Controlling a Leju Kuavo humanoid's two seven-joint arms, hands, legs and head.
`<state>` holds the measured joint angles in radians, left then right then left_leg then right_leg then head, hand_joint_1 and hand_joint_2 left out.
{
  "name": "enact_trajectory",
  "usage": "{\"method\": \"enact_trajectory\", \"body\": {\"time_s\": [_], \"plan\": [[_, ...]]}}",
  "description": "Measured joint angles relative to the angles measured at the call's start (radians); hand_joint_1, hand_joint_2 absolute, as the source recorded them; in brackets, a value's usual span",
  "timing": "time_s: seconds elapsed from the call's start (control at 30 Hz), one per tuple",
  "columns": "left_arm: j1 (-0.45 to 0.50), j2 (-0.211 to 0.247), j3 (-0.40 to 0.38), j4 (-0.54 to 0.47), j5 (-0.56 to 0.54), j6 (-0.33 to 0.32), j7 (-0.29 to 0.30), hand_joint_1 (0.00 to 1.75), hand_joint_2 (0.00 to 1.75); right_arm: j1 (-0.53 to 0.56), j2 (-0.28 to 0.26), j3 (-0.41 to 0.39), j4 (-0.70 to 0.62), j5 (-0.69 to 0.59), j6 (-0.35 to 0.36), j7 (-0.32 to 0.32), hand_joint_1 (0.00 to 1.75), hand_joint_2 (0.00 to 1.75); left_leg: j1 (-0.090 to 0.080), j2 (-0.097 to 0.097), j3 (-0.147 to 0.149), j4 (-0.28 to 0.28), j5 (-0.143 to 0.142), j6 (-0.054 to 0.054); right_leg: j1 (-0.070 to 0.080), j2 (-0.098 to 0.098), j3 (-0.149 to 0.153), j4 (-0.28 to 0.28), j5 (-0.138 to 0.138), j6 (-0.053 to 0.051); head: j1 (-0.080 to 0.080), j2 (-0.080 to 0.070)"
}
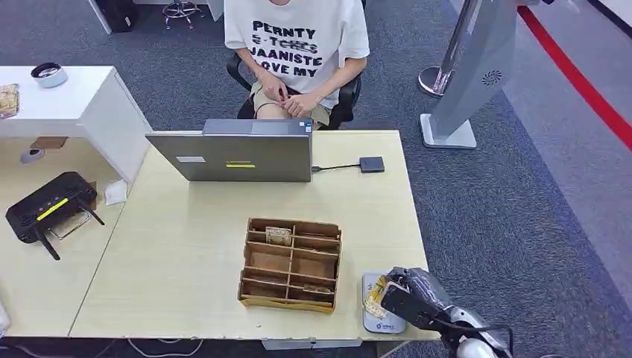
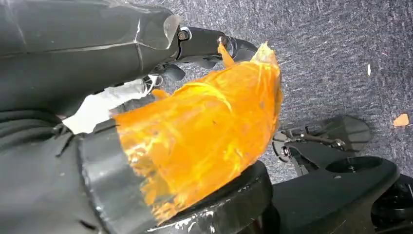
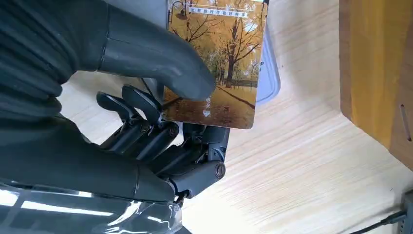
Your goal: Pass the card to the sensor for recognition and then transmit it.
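Observation:
A card printed with autumn trees is pinched in my right hand, the thumb pressing on its face and the darker fingers under it. In the head view my right hand holds the card just over the grey sensor pad at the table's front right corner. The pad's rim shows behind the card. My left hand, its thumb wrapped in orange tape, hangs over the carpet with nothing in it.
A wooden divided box stands left of the sensor, with another card in a back compartment. A laptop and a small hub sit at the far side. A person sits behind the table.

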<state>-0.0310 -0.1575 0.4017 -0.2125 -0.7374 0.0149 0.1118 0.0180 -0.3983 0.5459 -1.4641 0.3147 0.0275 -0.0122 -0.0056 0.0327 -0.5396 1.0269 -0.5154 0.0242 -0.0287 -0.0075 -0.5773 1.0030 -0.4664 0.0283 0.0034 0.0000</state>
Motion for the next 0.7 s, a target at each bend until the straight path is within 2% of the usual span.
{"method": "enact_trajectory", "body": {"time_s": [0.7], "plan": [[0.000, 0.000, 0.000, 0.000, 0.000, 0.000, 0.000, 0.00, 0.00, 0.001, -0.009, 0.005, -0.001, -0.001, -0.006, 0.001, 1.75, 1.75, 0.000, 0.000, 0.000, 0.000, 0.000, 0.000, 0.000, 0.000, 0.000, 0.000, 0.000, 0.000, 0.000, 0.000]]}}
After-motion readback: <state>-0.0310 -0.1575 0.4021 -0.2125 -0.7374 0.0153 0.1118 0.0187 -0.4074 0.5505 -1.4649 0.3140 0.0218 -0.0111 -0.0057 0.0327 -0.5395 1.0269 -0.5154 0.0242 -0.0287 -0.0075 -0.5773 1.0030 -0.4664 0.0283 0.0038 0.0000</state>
